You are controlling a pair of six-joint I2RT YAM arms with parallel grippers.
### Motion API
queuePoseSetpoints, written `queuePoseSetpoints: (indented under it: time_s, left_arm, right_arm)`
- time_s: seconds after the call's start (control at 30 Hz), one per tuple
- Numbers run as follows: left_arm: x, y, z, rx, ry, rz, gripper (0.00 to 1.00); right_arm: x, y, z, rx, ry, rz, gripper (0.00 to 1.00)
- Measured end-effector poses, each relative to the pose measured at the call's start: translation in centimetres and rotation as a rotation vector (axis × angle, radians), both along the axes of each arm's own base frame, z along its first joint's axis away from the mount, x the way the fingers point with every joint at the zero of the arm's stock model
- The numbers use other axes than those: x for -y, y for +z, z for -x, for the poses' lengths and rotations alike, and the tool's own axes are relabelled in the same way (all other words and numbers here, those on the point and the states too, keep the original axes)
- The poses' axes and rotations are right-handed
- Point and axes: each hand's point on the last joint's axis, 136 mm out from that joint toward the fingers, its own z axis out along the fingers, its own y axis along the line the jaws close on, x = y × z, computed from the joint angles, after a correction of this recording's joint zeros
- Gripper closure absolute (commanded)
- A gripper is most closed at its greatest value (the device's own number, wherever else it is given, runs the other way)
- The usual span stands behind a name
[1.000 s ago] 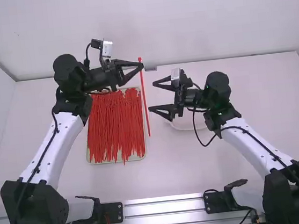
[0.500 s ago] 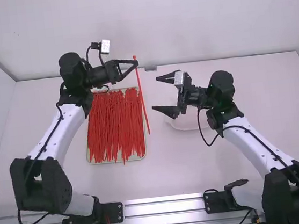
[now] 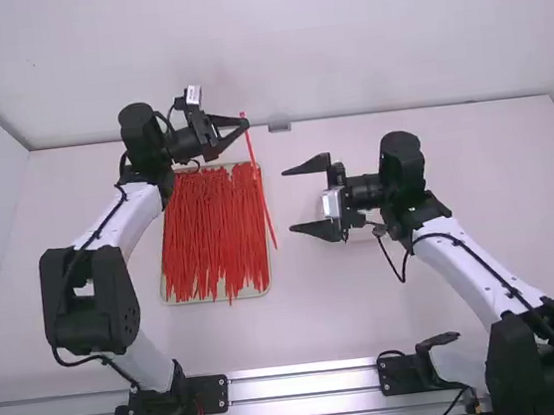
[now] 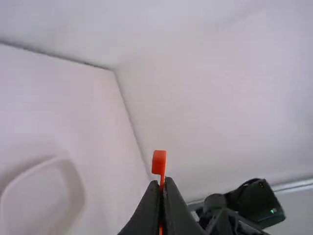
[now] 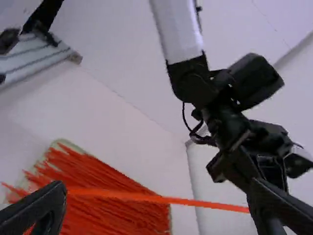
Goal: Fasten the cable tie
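My left gripper (image 3: 239,127) is raised over the far edge of the table, shut on a single red cable tie (image 3: 260,184) just below its head. The tie hangs down past the right edge of the pile. In the left wrist view the tie's head (image 4: 158,162) sticks out above the closed fingertips. My right gripper (image 3: 308,198) stands open to the right of the hanging tie, jaws wide apart and facing it, not touching. In the right wrist view the tie (image 5: 161,198) runs across between my spread fingers, with the left gripper (image 5: 230,147) beyond.
A flat tray (image 3: 258,292) holds a pile of red cable ties (image 3: 210,230), left of centre. A white dish (image 3: 365,231) lies partly hidden under the right gripper. Bare white table lies to the right and along the front.
The left gripper has drawn back leftwards and farther away, carrying the tie. The right gripper has turned and dropped a little, its open jaws now level with the tie's upper end.
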Motion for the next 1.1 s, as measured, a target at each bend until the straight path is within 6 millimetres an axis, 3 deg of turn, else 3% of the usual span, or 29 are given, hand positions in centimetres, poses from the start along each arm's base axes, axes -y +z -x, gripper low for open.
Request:
queuePoseSetpoints:
  time_s: [0.2,0.47,0.77,1.03,1.1]
  left_arm:
    - [0.7,0.0,1.0,-0.109,-0.062,0.038,0.98]
    - [1.9,-1.6,2.0,-0.291,-0.105,0.055,0.98]
    - [3.7,-1.6,2.5,-0.293,-0.124,0.048,0.98]
    - [3.2,-1.7,2.0,-0.298,-0.094,0.050,0.98]
    - [3.2,-1.7,2.0,-0.299,-0.094,0.050,0.98]
  right_arm:
    - [0.0,-0.5,0.3,0.259,0.031,0.005,0.02]
    - [-0.3,-1.3,1.4,0.553,0.094,-0.014,0.02]
    - [-1.3,-1.7,2.8,0.666,0.149,-0.035,0.02]
    - [-0.9,-1.2,4.2,0.695,0.224,-0.098,0.01]
    - [-0.6,-1.0,4.2,0.696,0.230,-0.107,0.05]
